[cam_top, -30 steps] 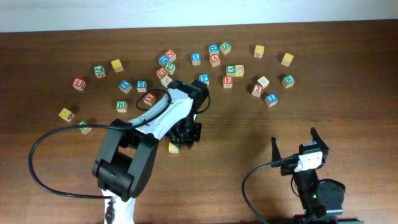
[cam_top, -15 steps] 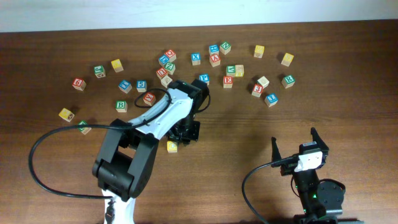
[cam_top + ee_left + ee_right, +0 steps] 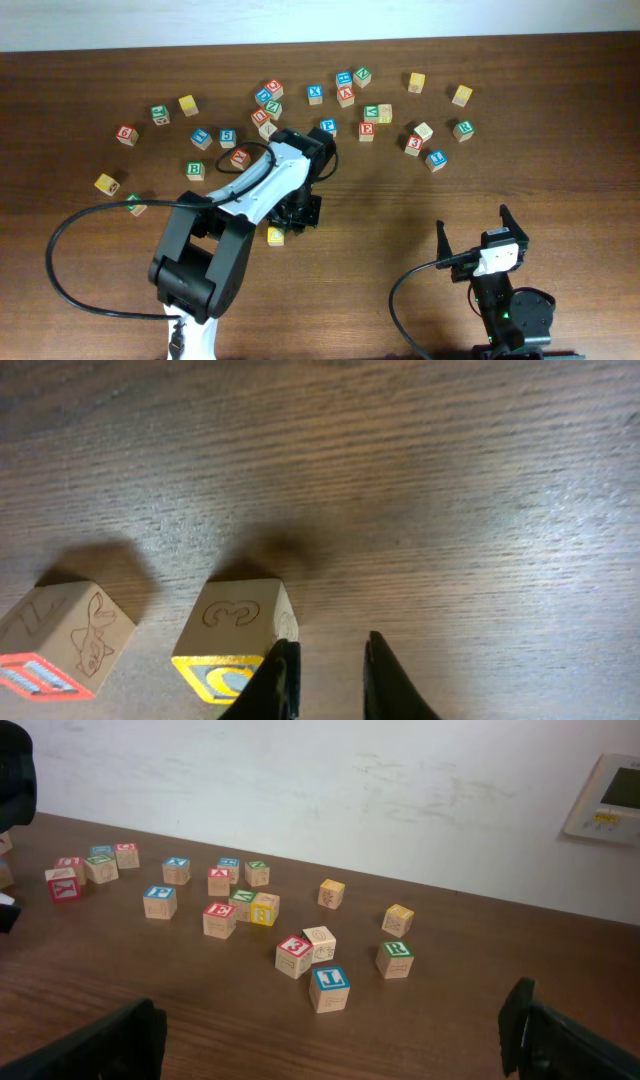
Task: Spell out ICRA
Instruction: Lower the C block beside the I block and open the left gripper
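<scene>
A dark brown wooden table with clear grain fills the scene, and a soft sheen of light lies across its top. Behind its far edge stands a white, slightly scuffed wall, with a small pale control panel mounted on it.

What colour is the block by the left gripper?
Block: yellow top, wood sides; best in left wrist view.

**Non-task items on the work surface**
A brown wooden table carries scattered alphabet cubes. The red "E" cube lies in the far cluster. To its right is the red "3" cube, with a plain-faced cube and a blue-printed cube just beside it. A green "B" cube lies well apart to the left. The white wall behind the table bears a panel.
</scene>
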